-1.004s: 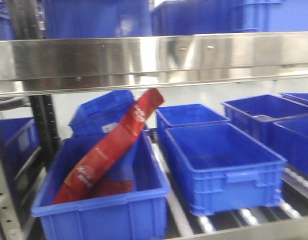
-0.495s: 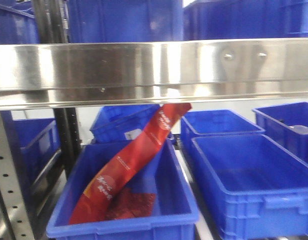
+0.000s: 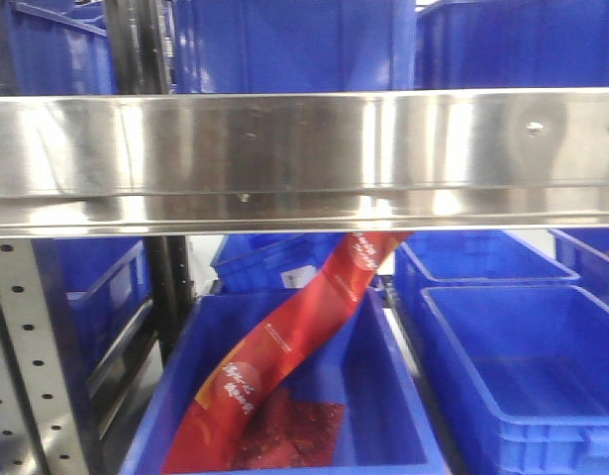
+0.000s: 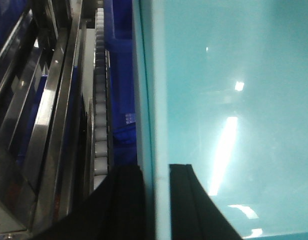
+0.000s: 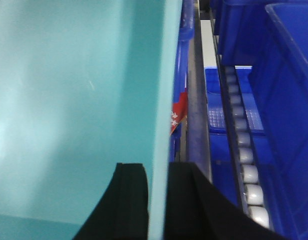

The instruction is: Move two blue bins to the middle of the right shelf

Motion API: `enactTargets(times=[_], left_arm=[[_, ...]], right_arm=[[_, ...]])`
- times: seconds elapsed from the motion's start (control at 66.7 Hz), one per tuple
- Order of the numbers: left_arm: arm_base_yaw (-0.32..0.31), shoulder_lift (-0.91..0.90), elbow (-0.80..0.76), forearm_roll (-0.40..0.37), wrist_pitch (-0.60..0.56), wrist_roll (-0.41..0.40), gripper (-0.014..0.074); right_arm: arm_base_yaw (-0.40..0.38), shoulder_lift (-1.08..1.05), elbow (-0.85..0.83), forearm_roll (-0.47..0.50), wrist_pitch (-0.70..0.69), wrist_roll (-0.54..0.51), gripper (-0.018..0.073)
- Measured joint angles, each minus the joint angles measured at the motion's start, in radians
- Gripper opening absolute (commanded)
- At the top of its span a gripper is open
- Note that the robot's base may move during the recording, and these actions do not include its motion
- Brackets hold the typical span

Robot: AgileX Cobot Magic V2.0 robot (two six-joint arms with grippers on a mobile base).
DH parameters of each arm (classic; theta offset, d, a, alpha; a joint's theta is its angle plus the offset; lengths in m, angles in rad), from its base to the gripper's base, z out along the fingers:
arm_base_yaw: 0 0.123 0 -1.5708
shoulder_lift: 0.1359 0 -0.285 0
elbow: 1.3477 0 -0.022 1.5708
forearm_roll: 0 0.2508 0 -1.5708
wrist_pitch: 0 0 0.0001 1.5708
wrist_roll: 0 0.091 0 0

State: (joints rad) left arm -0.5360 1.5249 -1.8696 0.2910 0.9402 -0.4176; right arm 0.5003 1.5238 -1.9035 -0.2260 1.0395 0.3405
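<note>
While both wrist cams stare at shelving, the left gripper (image 4: 155, 200) and right gripper (image 5: 156, 200) each pinch a wall of a pale blue bin (image 4: 234, 100), held beside the roller rails (image 5: 244, 150).

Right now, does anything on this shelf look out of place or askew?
Yes. A long red packet leans diagonally out of the front dark-blue bin, its top poking past the rim toward the steel shelf beam. The neighbouring bin looks empty.

A pale sky-blue bin (image 4: 234, 100) with smooth glossy walls fills both wrist views, its thin rim (image 5: 161, 125) edge-on
</note>
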Motion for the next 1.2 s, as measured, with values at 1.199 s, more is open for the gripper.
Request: enactTargets(times=[1.199], left_arm=[[0.0, 0.0, 0.0, 0.005, 0.0, 0.0, -0.0111]], right_arm=[[0.0, 0.0, 0.0, 0.004, 0.0, 0.0, -0.0167]])
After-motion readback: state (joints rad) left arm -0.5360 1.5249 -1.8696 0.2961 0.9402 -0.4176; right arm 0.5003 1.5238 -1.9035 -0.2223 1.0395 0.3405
